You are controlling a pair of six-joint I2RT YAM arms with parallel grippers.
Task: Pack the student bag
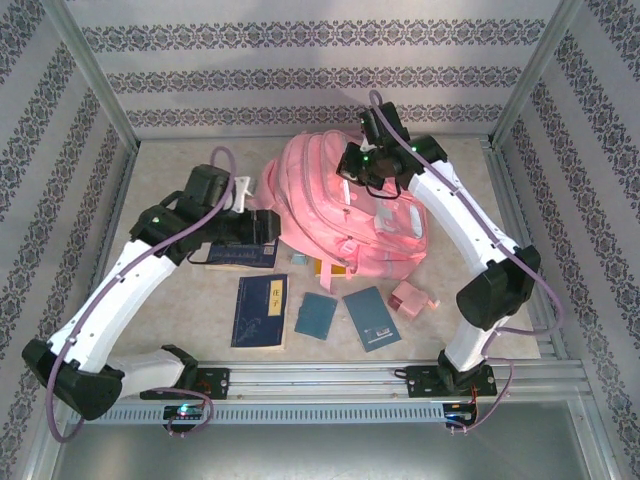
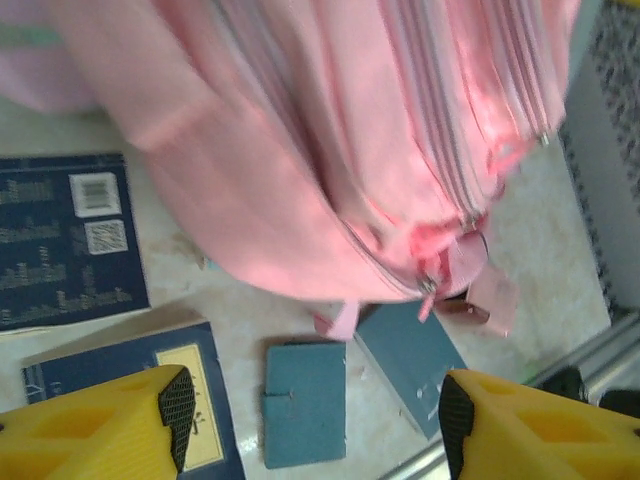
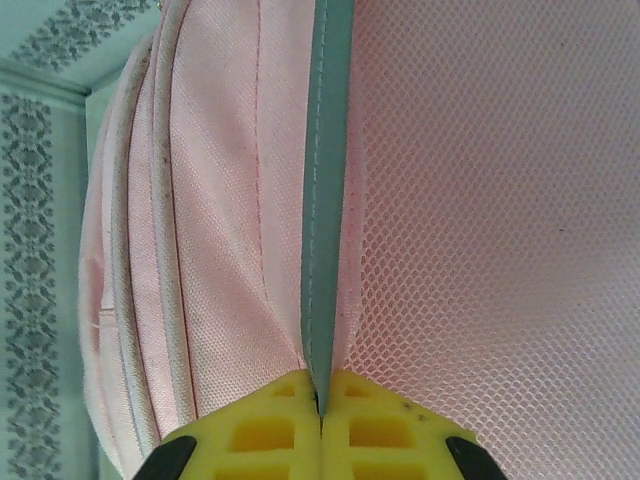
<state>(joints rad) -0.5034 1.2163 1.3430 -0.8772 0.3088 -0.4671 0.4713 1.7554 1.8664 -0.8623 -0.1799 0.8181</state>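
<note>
The student bag (image 1: pixel 335 215), a large pink backpack, lies in the middle of the table with its zips toward the left. My right gripper (image 1: pixel 355 172) is at the bag's upper right. In the right wrist view my right gripper (image 3: pixel 321 400) is shut on a grey-green trim strip (image 3: pixel 326 180) of the student bag (image 3: pixel 200 220), next to pink mesh. My left gripper (image 1: pixel 266 226) hovers at the bag's left side. In the left wrist view my left gripper (image 2: pixel 315 420) is open with nothing between its fingers, above the table, near the student bag (image 2: pixel 330 130).
In front of the bag lie a dark blue book with a yellow label (image 1: pixel 262 310), a small teal notebook (image 1: pixel 316 315), a blue notebook (image 1: pixel 371 318) and a small pink pouch (image 1: pixel 410 298). Another dark blue book (image 1: pixel 240 257) lies under the left gripper. Aluminium rail (image 1: pixel 400 372) borders the near edge.
</note>
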